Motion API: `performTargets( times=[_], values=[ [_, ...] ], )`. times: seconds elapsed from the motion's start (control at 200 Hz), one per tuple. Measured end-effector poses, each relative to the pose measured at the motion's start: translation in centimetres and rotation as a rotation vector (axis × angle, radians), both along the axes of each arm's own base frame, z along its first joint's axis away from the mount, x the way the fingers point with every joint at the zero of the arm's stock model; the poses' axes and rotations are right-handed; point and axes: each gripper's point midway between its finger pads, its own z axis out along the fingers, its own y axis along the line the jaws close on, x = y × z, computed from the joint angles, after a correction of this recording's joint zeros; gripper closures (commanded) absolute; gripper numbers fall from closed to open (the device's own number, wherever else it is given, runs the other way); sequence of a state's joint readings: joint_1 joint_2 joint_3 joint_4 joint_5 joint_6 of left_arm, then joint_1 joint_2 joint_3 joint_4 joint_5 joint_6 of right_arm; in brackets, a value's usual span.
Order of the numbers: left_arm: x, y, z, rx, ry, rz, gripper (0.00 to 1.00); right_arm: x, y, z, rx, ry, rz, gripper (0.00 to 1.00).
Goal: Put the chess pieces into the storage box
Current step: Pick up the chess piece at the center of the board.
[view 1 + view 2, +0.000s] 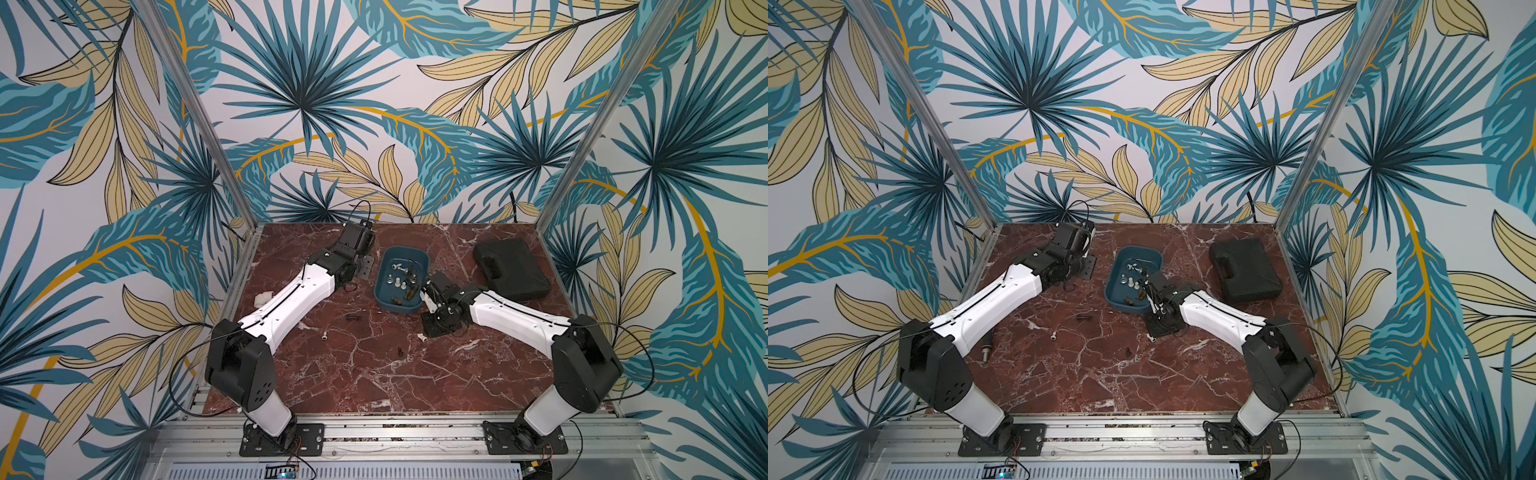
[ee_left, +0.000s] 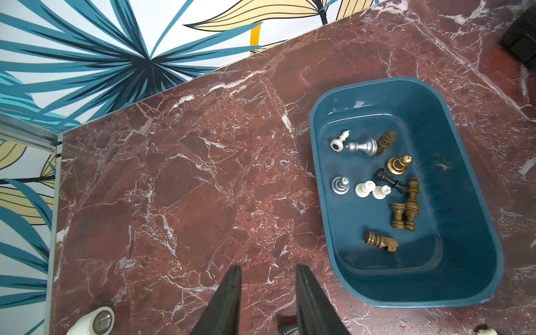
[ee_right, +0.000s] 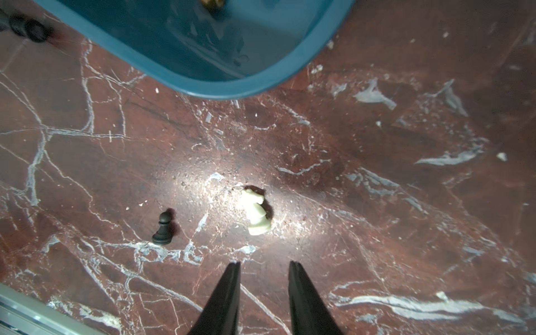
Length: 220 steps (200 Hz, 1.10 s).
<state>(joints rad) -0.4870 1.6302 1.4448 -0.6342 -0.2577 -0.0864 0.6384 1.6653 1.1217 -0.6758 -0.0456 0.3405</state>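
The teal storage box (image 1: 379,286) stands at mid-table and holds several chess pieces (image 2: 365,188) in white, silver, brass and brown, most lying on their sides. My right gripper (image 3: 264,263) hangs open and empty over the marble just in front of the box's near right corner (image 3: 220,90). A white knight (image 3: 256,211) lies ahead of its tips, and a black pawn (image 3: 163,227) stands beside it. My left gripper (image 2: 268,268) is open and empty beside the box's left side (image 2: 313,174). The base of a dark piece (image 2: 287,329) shows on the marble by one finger.
A flat black case (image 1: 511,266) lies at the back right. A white pipe elbow (image 1: 262,298) sits under the left forearm. Loose small pieces lie on the marble: white ones (image 1: 324,333) (image 1: 420,336) and dark ones (image 1: 352,318) (image 1: 400,351).
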Motion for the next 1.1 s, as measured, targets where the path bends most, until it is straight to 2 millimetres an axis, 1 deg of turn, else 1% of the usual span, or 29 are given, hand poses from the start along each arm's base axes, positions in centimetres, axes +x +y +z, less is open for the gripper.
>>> performTargets(
  times=[0.085,0.2,0.471,0.746,1.002,1.102],
  values=[
    [-0.1,-0.1,-0.1,-0.002,0.004,-0.003,0.65,-0.3,0.1,-1.2,-0.019,0.028,0.003,0.69],
    [-0.1,0.0,-0.1,0.000,0.007,-0.003,0.65,-0.2,0.2,-2.0,-0.035,0.044,0.005,0.70],
    [-0.2,0.0,-0.1,0.001,0.009,-0.003,0.65,0.0,0.9,-2.2,-0.042,0.038,0.019,0.70],
    [-0.2,0.0,-0.1,0.002,0.009,-0.002,0.65,-0.4,1.4,-3.7,-0.066,0.064,0.033,0.70],
    [-0.2,0.1,0.0,0.001,0.007,-0.002,0.65,-0.1,2.1,-3.7,-0.047,0.042,0.028,0.70],
    [-0.2,0.1,0.0,0.003,0.006,0.000,0.65,0.0,2.1,-4.0,-0.055,0.042,0.029,0.70]
  ],
)
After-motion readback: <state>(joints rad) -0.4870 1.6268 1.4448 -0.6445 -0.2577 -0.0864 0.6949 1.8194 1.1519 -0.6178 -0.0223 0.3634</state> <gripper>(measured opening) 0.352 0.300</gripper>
